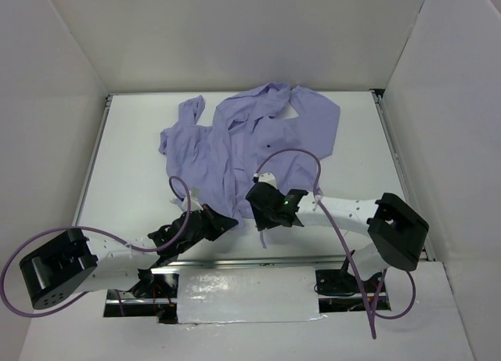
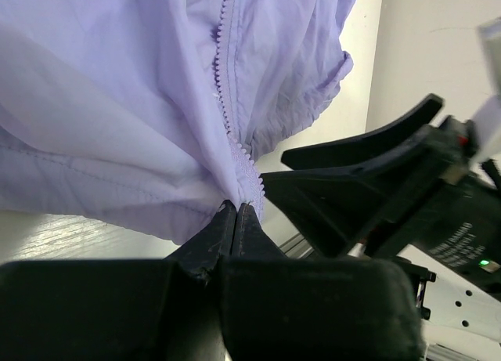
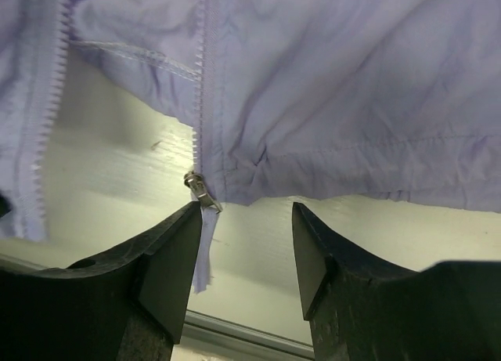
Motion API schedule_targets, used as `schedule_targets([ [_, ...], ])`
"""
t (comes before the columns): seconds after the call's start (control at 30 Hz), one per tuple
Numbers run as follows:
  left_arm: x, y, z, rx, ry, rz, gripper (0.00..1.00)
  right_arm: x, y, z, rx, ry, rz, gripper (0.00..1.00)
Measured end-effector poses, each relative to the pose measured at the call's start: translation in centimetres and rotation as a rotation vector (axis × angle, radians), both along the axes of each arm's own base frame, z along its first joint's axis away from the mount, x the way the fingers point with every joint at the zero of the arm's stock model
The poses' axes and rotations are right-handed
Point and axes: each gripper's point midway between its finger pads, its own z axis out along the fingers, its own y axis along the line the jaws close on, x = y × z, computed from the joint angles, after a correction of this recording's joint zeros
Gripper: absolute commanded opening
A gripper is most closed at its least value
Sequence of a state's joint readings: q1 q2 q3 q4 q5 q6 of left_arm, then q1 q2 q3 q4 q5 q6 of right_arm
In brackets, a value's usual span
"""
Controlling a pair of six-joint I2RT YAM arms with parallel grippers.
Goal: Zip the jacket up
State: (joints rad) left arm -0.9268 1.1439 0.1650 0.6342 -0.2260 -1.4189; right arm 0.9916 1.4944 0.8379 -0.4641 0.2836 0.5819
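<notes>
Jacket (image 1: 250,142): one, lavender, thin crinkly fabric. It lies crumpled and spread in the upper middle of the top view on the white table (image 1: 133,181), with its hem toward the bottom of the frame.

You have two black grippers at that hem, near each other.

Left gripper (image 2: 236,212): its two fingers are pressed together, pinching the jacket's zipper edge at the bottom corner. The fabric fans up from the pinch in gathers. One row of small plastic teeth runs up the frame from there in the left wrist view.

Right gripper (image 3: 246,220): its two fingers are spread, with table surface, the hem edge and the zipper's loose tape end between them. They hold nothing.

You can count two rows of zipper teeth in the right wrist view, one at the left edge and one left of centre. They sit apart with table showing between them.

One small metal slider (image 3: 200,187) sits at the bottom of the inner row, just beside the finger at frame left. You cannot tell whether it touches. One narrow tape strip (image 3: 202,255) hangs below the slider along that finger.

There are two purple cables, the left arm's cable (image 1: 176,179) and the right arm's cable (image 1: 318,169).
</notes>
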Motion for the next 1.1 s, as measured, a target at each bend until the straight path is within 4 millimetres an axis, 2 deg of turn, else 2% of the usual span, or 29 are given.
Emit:
schedule_targets([
  [0.1,0.0,0.0,0.0,0.002,-0.002,-0.001,0.0,0.2,0.2,0.8,0.016,-0.022,0.011,0.57],
  [0.2,0.0,0.0,0.0,0.002,-0.002,-0.004,0.0,0.5,0.0,0.7,-0.005,-0.035,0.035,0.55],
  [0.87,-0.1,0.0,0.6,-0.006,-0.021,-0.01,0.0,1.0,0.3,-2.0,-0.09,-0.024,0.11,0.5],
  [0.97,-0.1,0.0,0.6,0.0,-0.027,-0.014,0.0,1.2,0.7,-2.2,-0.081,-0.027,0.108,0.42],
  [1.07,-0.1,0.0,0.6,0.002,-0.028,-0.014,0.0,1.2,1.1,-2.1,-0.061,-0.024,0.109,0.29],
  [1.1,-0.1,0.0,0.6,0.002,-0.028,-0.014,0.0,1.2,1.2,-2.2,-0.054,-0.021,0.108,0.13],
])
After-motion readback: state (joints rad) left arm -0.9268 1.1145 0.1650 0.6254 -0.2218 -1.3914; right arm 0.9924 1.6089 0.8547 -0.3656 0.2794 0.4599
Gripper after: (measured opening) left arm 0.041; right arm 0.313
